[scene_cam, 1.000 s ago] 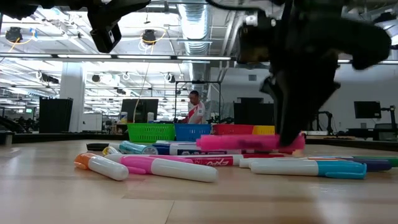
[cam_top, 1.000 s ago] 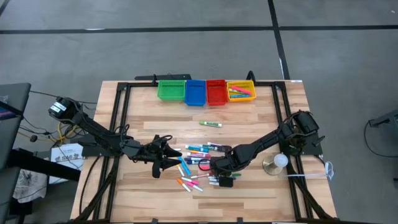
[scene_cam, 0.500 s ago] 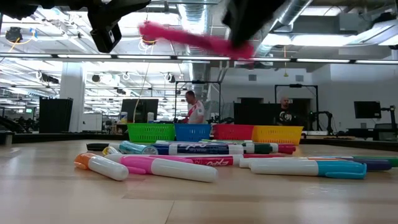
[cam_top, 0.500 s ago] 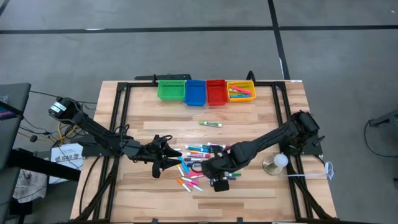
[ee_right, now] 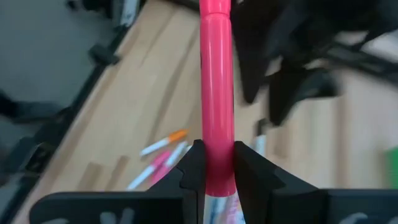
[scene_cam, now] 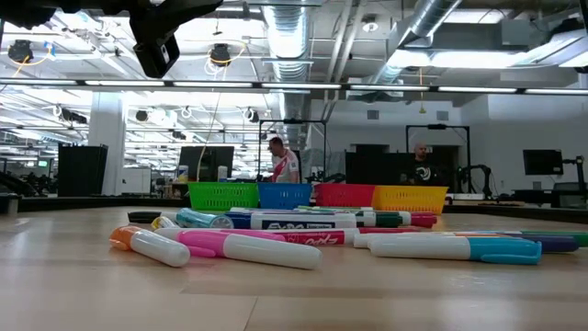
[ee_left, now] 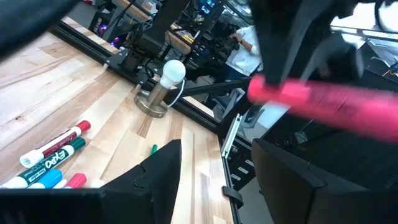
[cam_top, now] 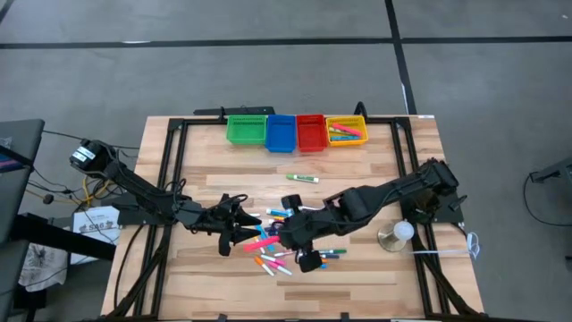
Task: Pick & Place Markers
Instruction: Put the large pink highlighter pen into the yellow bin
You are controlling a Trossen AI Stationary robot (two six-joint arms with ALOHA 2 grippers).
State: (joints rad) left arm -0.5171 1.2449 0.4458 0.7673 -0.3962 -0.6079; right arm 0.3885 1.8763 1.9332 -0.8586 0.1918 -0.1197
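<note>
The right tool (ee_right: 214,171) is clamped on a pink marker (ee_right: 216,93), its two dark fingers pinching the barrel low down so that most of the pen juts out ahead of the wrist. In the high view the pen shows as a pink bar above the pile, between the two arms, lifted clear of the bench (cam_top: 375,170); the low view shows nothing of it among the pens lying on the wood, which fits a raised carry. Held by one end like this, the marker can be swung over to the row of bins (cam_top: 296,131) at the far edge, of which the yellow bin (cam_top: 346,131) already holds a few pens.

The left tool (cam_top: 239,229) hangs with its fingers spread and empty, just beside the loose markers (cam_top: 277,255). The carried marker's free end points toward it, close in front of it, though whether they touch is hard to judge.
</note>
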